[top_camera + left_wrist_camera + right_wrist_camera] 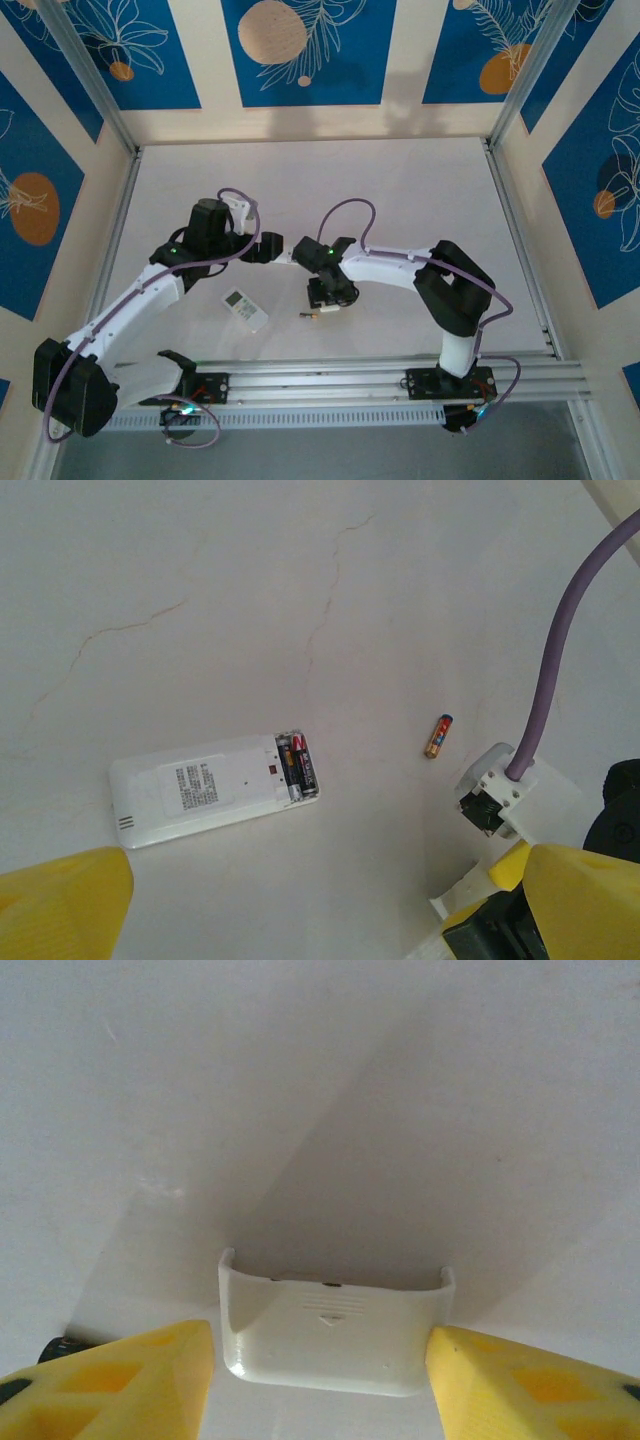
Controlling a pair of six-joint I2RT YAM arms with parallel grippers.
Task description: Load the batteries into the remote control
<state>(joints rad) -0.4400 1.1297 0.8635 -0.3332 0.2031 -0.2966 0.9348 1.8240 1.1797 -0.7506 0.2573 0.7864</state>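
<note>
Right claw (320, 1334) is half-open, straddling the white battery cover (335, 1350) with a pad at each end (can't tell if it's actually pinching). Left claw (325, 880) hangs wide open, holding nothing, above the remote (200, 792). That lies back-up on the table (300, 580), two batteries (297, 765) seated in the bay at its 3 o'clock end. A spare battery (438, 736) lies further out at 3 o'clock. I'd squeeze the cover squarely, keep it level, then slide it on lengthwise.
</note>
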